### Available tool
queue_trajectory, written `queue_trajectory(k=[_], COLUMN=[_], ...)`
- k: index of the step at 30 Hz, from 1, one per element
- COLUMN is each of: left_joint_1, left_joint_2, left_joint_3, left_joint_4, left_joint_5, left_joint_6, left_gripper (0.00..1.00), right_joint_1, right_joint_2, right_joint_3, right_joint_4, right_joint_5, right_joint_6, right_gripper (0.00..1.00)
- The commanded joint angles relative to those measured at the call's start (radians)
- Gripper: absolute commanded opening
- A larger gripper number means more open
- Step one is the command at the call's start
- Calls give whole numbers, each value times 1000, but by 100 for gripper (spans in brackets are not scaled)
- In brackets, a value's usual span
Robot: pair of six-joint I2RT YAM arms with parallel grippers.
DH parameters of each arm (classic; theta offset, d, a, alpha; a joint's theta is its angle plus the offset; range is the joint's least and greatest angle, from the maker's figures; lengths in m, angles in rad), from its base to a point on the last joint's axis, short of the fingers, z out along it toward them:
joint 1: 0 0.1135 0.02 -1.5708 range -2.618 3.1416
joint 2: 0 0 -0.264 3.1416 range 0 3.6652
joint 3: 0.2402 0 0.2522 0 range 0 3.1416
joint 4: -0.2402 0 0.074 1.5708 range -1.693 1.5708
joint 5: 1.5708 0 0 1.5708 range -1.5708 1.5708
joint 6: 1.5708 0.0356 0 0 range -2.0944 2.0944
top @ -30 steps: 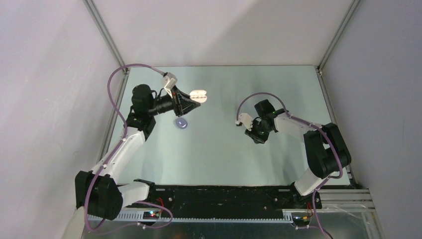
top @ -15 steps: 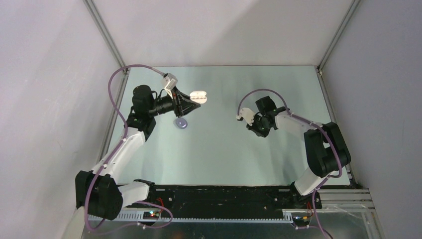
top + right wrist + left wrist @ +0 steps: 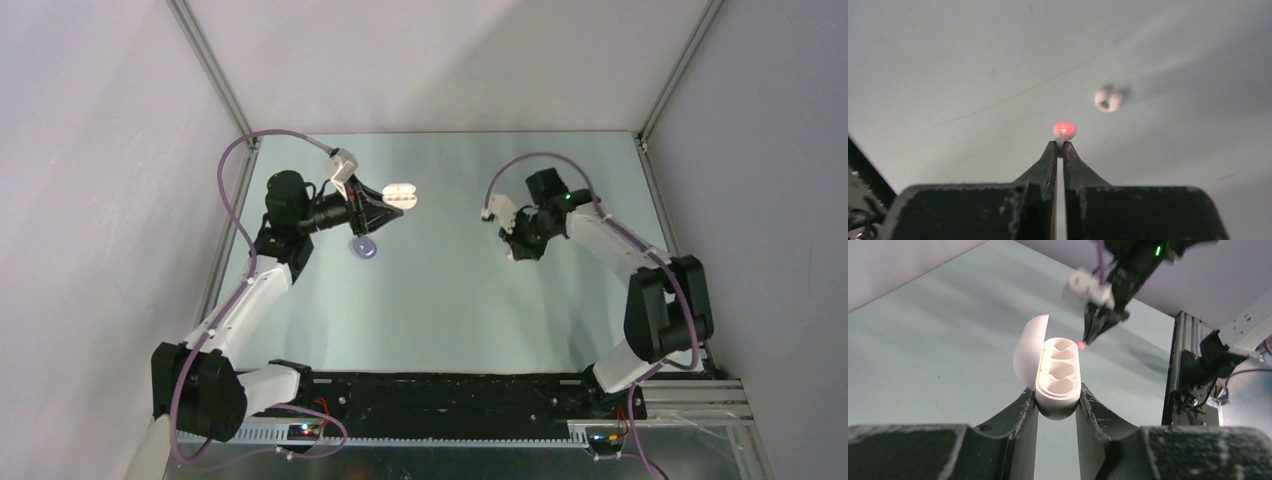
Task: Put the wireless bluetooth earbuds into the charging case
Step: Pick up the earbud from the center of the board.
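Observation:
My left gripper [image 3: 1057, 400] is shut on the charging case [image 3: 1058, 377], a white oval held off the table with its lid [image 3: 1028, 357] swung open to the left and its cups empty. From above, the case [image 3: 400, 193] sits at the left arm's tip. My right gripper [image 3: 1058, 147] is shut on one of the wireless bluetooth earbuds [image 3: 1064, 131], a tiny white bud glowing red at the fingertips. The left wrist view shows that gripper [image 3: 1088, 337] hanging just beyond the case's far right end. A second earbud [image 3: 1109, 99] lies loose on the table past the right gripper.
A round lilac-grey disc [image 3: 364, 248] lies on the table below the left gripper. Grey walls with metal frame rails [image 3: 215, 85] close in the pale green table [image 3: 440, 310] on three sides. The arm bases stand along the black near edge.
The right gripper has closed on the earbud and moved up and toward the back of the table. The left arm and the case have stayed still.

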State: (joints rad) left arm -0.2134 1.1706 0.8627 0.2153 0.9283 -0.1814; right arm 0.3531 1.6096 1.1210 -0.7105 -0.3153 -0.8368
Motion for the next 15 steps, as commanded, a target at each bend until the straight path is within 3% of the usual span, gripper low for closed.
queue_trajectory(k=[1,7,10,15], left_joint_1=[6,-1,-16,-48], left_joint_2=[7,64,71,76], left_joint_3=[16,77,99,106], left_joint_4=[59,11,-98,-161], left_joint_5=[103,204,225,234], left_joint_6=[98,237,386,490], left_gripper=[0,0,0,0], right_joint_1=[-21,97,154,266], right_joint_2=[-153,-138,-95,-22], right_joint_3=[252,525,652,820], right_joint_4=[-313,-480,-491,-507], right_joint_5=[-326,-419,-419,-410], right_joint_6=[-102,-77,-21,25], right_gripper=[1,0,0,0])
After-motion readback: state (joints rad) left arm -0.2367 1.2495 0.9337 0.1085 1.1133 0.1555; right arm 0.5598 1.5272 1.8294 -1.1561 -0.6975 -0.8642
